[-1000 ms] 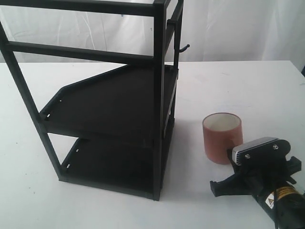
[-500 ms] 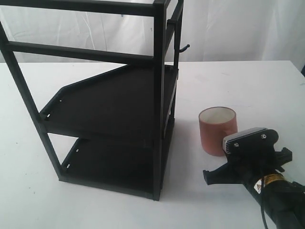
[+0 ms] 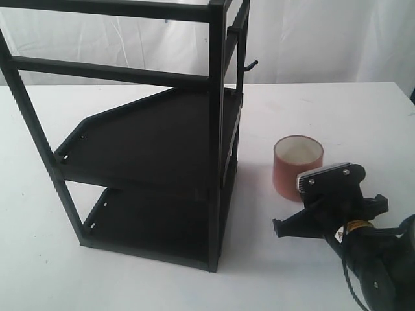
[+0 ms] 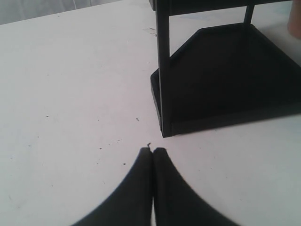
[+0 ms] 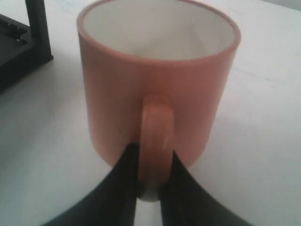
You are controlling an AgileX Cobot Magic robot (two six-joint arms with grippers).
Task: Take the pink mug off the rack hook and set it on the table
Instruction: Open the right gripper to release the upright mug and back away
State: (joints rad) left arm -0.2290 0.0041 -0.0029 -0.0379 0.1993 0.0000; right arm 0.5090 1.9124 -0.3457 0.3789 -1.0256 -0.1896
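Observation:
The pink mug (image 3: 295, 170) stands upright just right of the black rack (image 3: 215, 129), its white inside showing. My right gripper (image 3: 310, 194) is shut on its loop handle; in the right wrist view the fingers (image 5: 121, 181) press both sides of the handle (image 5: 155, 136) of the mug (image 5: 155, 80). The gripper hides the mug's base, so contact with the table (image 3: 337, 110) cannot be told. The rack hook (image 3: 250, 66) is bare. My left gripper (image 4: 153, 151) is shut on nothing, well above the table (image 4: 70, 94) near the rack's bottom corner (image 4: 164, 129).
The tall two-shelf rack fills the left and middle of the exterior view. White tabletop lies right of and behind the mug. A white backdrop closes the far side. The right arm's body (image 3: 379, 265) sits at the lower right corner.
My right gripper has carried the mug slightly left and farther back on the table side of the rack, still holding its handle. The rack has not moved.

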